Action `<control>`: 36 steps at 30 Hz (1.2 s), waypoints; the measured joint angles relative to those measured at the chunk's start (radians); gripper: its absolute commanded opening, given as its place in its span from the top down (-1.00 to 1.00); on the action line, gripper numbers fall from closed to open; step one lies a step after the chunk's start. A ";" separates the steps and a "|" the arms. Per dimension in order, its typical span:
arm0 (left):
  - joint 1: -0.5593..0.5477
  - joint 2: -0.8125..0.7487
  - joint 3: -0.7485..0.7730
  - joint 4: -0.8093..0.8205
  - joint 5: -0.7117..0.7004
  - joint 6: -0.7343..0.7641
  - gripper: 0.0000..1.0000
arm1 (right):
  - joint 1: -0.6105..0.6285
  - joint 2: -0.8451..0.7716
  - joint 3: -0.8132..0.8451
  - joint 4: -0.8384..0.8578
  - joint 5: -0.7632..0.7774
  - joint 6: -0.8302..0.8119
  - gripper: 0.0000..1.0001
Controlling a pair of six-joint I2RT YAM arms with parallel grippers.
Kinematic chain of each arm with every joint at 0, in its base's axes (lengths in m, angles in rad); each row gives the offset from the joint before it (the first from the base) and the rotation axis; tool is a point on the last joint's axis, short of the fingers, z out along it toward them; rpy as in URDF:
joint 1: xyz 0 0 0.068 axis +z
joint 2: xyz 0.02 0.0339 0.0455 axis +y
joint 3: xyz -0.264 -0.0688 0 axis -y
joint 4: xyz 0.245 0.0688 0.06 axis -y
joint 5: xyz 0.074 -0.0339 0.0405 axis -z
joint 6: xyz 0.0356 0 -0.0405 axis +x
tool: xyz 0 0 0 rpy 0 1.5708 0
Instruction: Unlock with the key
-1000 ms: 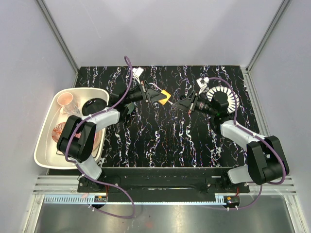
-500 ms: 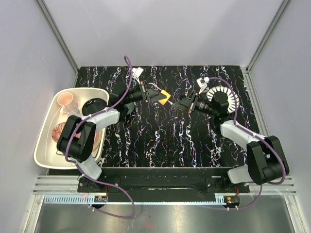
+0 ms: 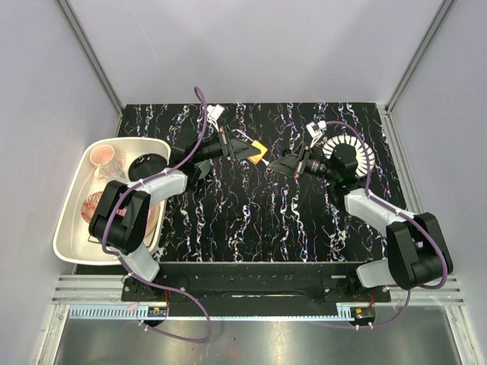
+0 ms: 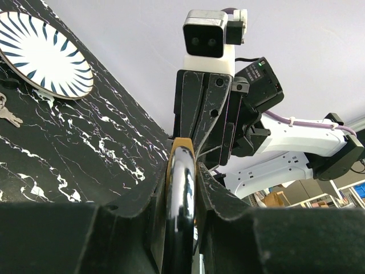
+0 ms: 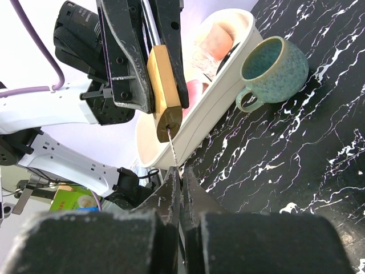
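My left gripper [image 3: 247, 150] is shut on a padlock [image 3: 259, 151] and holds it above the table's far middle. In the left wrist view its chrome shackle [image 4: 181, 194] sits clamped between the fingers [image 4: 142, 205], with the brass body [image 4: 182, 144] beyond. My right gripper [image 3: 279, 163] faces it from the right and is shut on a thin silver key [image 5: 173, 149]. In the right wrist view the key's tip meets the keyhole at the bottom of the brass padlock body [image 5: 163, 91]. The key's head is hidden between the right fingers [image 5: 171, 197].
A white tub [image 3: 76, 220] with a pink cup and a black bowl stands at the left. A teal mug [image 5: 274, 71] stands beside it. A blue-striped plate [image 4: 43, 54] lies at the far right, with spare keys [image 4: 7, 113] near it.
My right gripper has edged slightly left toward the padlock. The left arm holds still.
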 measured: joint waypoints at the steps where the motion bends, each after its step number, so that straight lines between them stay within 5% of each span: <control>1: 0.000 0.000 0.000 0.003 0.001 -0.001 1.00 | 0.003 0.000 0.000 0.000 -0.001 0.000 1.00; 36: -0.003 0.000 0.000 0.015 0.005 0.004 1.00 | -0.008 0.000 0.000 0.010 -0.001 0.013 1.00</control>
